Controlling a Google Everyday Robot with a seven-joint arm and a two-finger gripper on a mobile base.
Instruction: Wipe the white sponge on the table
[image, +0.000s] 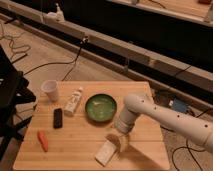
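The white sponge lies flat near the front edge of the light-wood table, right of centre. My gripper hangs from the white arm that reaches in from the right. It points down just above and to the right of the sponge, at the sponge's upper right corner. Its fingers look open, with nothing between them. The sponge is fully in view and rests on the wood.
A green bowl sits just behind the gripper. A white tube, a white cup and a black flat object stand at the left. An orange object lies at the front left corner.
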